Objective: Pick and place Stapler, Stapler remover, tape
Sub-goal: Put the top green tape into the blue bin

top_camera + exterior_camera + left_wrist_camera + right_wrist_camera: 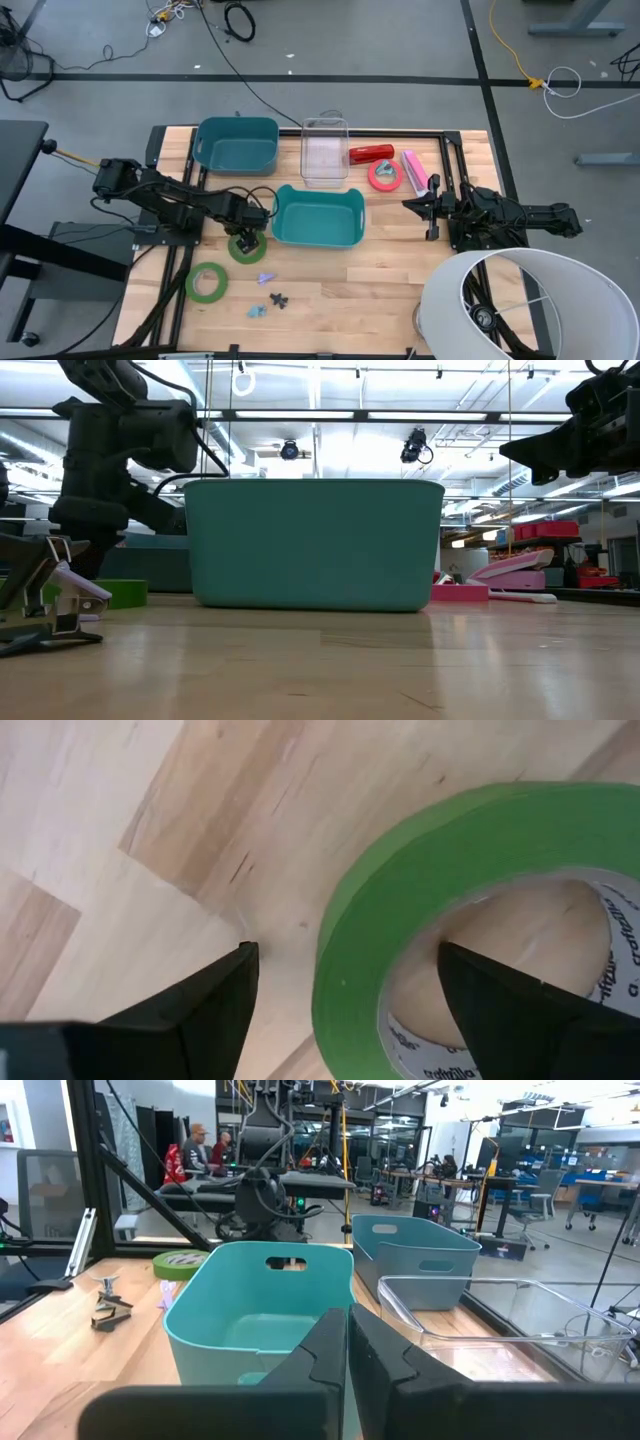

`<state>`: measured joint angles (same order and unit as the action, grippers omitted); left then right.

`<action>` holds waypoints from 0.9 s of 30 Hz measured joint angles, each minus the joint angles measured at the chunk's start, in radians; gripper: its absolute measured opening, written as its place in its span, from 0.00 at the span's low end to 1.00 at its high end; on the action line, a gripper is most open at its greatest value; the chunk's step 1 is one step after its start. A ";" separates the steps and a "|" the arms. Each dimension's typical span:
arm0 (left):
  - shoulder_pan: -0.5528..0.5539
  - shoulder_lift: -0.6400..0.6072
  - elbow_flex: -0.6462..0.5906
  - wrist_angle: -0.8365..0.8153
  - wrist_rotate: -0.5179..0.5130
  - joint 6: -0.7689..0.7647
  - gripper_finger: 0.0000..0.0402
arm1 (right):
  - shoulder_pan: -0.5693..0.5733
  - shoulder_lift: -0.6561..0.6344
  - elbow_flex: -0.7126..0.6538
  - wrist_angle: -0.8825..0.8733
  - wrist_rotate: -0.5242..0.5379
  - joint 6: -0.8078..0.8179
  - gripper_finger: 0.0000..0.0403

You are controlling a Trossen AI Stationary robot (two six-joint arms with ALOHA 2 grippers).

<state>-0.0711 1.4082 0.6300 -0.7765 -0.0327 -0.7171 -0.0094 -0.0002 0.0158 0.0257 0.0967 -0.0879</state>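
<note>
A green tape roll (246, 249) lies flat on the wooden table, left of the teal bin (317, 216). My left gripper (345, 955) points down over it, open. One finger (205, 1005) stands outside the ring and the other (520, 1010) in its open centre, astride the wall (420, 870). I see no touch. A second green roll (206, 282) lies nearer the front. The pinkish-red roll (385, 175), a red stapler (371, 153) and a pink stapler (415, 170) lie at the far right. Small staple removers (279, 299) lie near the front edge. My right gripper (348, 1330) waits shut at the right.
A blue-grey bin (237, 145) and a clear bin (325, 150) stand along the far edge. A white lampshade (520, 300) covers the near right corner. Bare wood lies in front of the teal bin. In the low view a staple remover (40, 600) sits close at left.
</note>
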 joint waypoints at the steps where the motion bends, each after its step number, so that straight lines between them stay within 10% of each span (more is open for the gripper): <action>1: 0.000 0.002 0.000 0.000 -0.002 0.001 0.77 | 0.000 0.000 0.000 0.000 0.000 0.000 0.04; 27: 0.000 0.007 0.001 0.007 -0.010 0.033 0.34 | 0.000 0.000 0.000 0.000 0.000 0.000 0.04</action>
<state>-0.0711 1.4155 0.6308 -0.7694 -0.0427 -0.6841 -0.0095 -0.0002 0.0154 0.0255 0.0967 -0.0879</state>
